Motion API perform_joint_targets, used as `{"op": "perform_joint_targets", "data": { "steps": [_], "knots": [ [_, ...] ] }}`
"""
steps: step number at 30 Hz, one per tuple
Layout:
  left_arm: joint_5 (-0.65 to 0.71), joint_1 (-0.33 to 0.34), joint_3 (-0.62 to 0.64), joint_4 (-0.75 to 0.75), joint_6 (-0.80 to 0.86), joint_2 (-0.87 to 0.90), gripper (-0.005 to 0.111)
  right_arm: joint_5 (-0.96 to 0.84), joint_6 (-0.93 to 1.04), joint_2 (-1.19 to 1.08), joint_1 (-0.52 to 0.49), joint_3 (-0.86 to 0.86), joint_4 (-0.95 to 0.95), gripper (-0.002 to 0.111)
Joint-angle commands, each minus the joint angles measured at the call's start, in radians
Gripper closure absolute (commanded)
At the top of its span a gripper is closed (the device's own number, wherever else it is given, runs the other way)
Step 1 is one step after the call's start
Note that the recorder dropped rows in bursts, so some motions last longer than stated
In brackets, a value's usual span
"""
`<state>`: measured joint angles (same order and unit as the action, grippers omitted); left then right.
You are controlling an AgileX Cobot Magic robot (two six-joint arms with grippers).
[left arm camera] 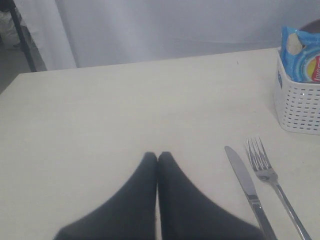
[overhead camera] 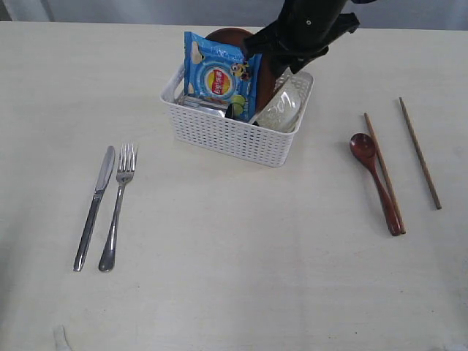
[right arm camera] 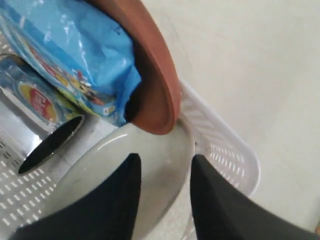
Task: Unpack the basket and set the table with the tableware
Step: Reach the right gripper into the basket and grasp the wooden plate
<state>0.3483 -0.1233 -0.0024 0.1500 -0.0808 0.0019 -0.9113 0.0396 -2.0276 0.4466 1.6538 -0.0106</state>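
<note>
The white basket [overhead camera: 227,135] stands at the far middle of the table [overhead camera: 234,278]. It holds a brown plate [right arm camera: 155,85] on edge, a pale bowl [right arm camera: 100,170] and a steel cup [right arm camera: 50,145] on its side. My right gripper [right arm camera: 164,162] is open over the basket, and its fingers are still above the bowl. A knife [overhead camera: 95,205] and fork [overhead camera: 119,201] lie at the left. At the right lie a wooden spoon [overhead camera: 376,179] and two chopsticks [overhead camera: 420,152]. My left gripper [left arm camera: 158,156] hovers shut and empty, left of the knife [left arm camera: 245,185].
A blue snack bag [overhead camera: 219,73] stands upright in the basket in front of the plate. The right arm [overhead camera: 307,29] reaches in from the far edge and covers part of the basket's back rim.
</note>
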Motion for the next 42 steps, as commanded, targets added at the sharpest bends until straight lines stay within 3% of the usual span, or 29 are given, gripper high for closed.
{"op": "perform_joint_targets", "data": {
  "steps": [1,4,7,16,19,26,33,36,42],
  "knots": [
    [-0.001,-0.005,0.002,-0.003,-0.002,-0.002,0.107,0.087,0.140,0.032,-0.011,0.009,-0.054,0.066],
    [-0.001,-0.005,0.002,-0.002,-0.002,-0.002,0.107,0.122,0.288,0.035,-0.025,0.009,-0.233,0.053],
    [-0.001,-0.005,0.002,-0.002,-0.002,-0.002,0.107,0.139,0.423,0.032,-0.032,0.009,-0.343,0.048],
    [-0.001,-0.005,0.002,-0.002,-0.002,-0.002,0.107,0.265,0.504,-0.016,-0.051,0.009,-0.362,0.048],
    [-0.001,-0.005,0.002,-0.002,-0.002,-0.002,0.107,0.247,0.558,-0.049,-0.051,0.009,-0.400,0.048],
    [-0.001,-0.005,0.002,-0.002,-0.002,-0.002,0.107,0.095,0.908,-0.085,-0.047,0.007,-0.703,0.048],
    [-0.001,-0.005,0.002,-0.002,-0.002,-0.002,0.107,0.126,0.893,-0.085,-0.043,0.007,-0.649,0.049],
    [-0.001,-0.005,0.002,-0.002,-0.002,-0.002,0.107,0.131,0.856,-0.085,-0.043,0.007,-0.621,0.060],
    [-0.001,-0.005,0.002,-0.002,-0.002,-0.002,0.107,0.102,0.851,-0.085,-0.043,0.007,-0.562,0.106]
  ]
}}
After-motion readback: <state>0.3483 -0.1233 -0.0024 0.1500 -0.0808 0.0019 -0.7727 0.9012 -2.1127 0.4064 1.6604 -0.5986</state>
